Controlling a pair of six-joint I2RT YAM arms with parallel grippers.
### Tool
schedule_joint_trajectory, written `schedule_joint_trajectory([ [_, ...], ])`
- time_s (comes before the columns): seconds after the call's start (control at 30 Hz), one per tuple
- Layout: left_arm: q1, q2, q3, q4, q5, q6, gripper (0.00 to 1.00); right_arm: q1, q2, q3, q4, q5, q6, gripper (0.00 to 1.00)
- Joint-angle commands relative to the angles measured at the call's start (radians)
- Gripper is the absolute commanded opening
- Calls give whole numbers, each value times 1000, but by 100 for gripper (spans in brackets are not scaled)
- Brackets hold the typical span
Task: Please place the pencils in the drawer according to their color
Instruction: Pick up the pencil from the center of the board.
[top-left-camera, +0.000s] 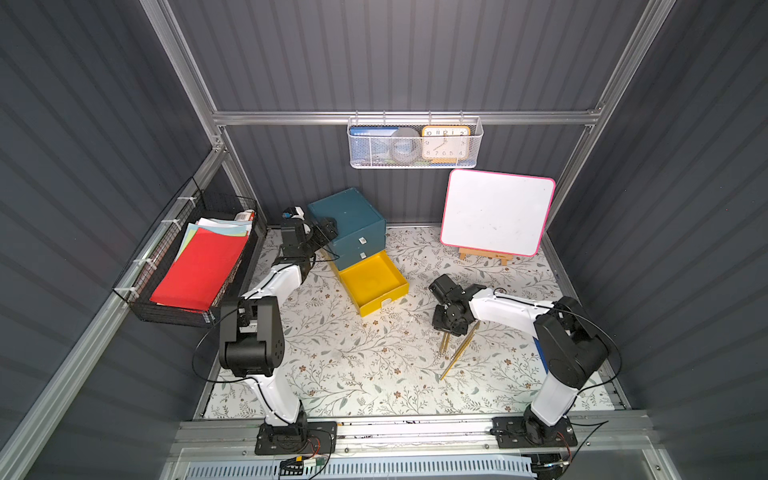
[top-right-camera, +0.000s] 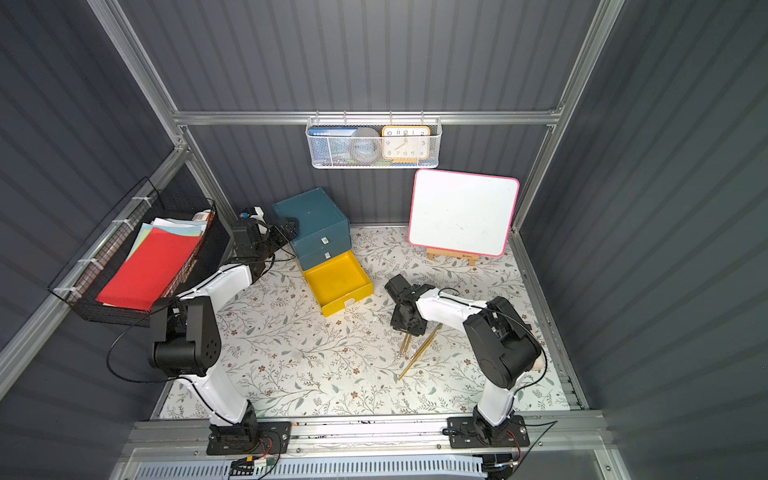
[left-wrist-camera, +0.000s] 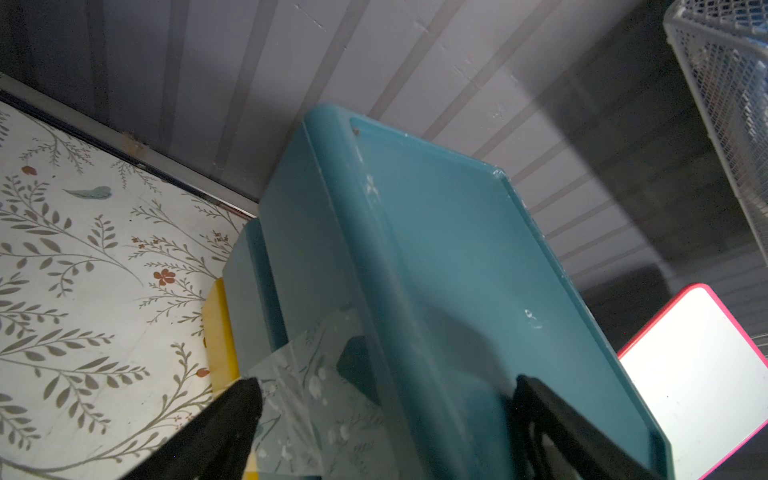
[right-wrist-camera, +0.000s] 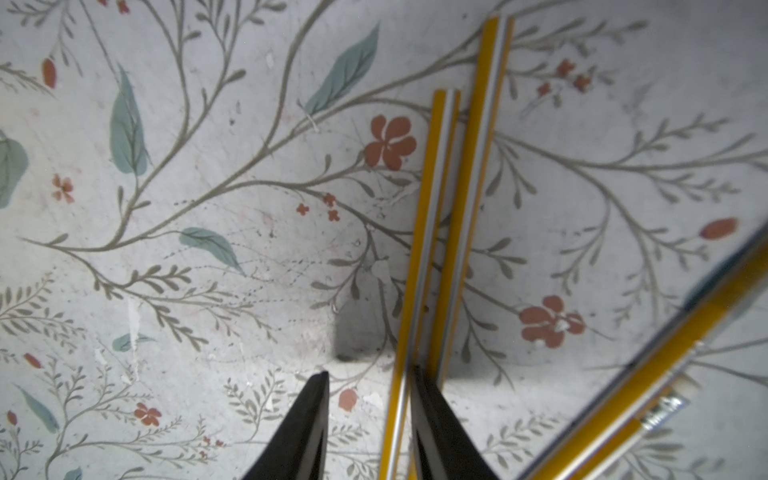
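Pencils (right-wrist-camera: 419, 270), gold-yellow, lie in a loose bunch on the flowered table (right-wrist-camera: 187, 187), directly under the right gripper (right-wrist-camera: 368, 374). In the right wrist view two of them run side by side away from the fingertips. One passes between the two black fingers (right-wrist-camera: 307, 424), resting against one finger with a clear gap to its partner. Its neighbour passes just outside that same finger. More yellow pencils cross beside the gripper, close to the camera and blurred. The jaws stand narrowly parted, not clamped on anything.

In both top views the bunch (top-left-camera: 455, 353) (top-right-camera: 415, 351) pokes out from beneath this gripper, toward the robot's base. Well apart from it, toward the left arm, a yellow drawer (top-left-camera: 372, 278) stands open at the bottom of a teal cabinet (top-left-camera: 353, 216). The left gripper (left-wrist-camera: 386, 384) straddles the cabinet's top edge with its fingers wide apart. Whether they press on it I cannot tell.
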Motion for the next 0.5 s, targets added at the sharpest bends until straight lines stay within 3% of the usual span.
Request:
schedule_joint_trajectory([
  [0.0,-19,2,-23,-83,12,40,100,-9,26,-5,-2,-3,-2,37],
  [0.23,-20,1,-22,-86,10,42,100,-17,44,-15,7,-22,14,34],
  [0.47,-20,4,-17,-88,11,42,100,-21,76,-13,-5,-35,26,25],
])
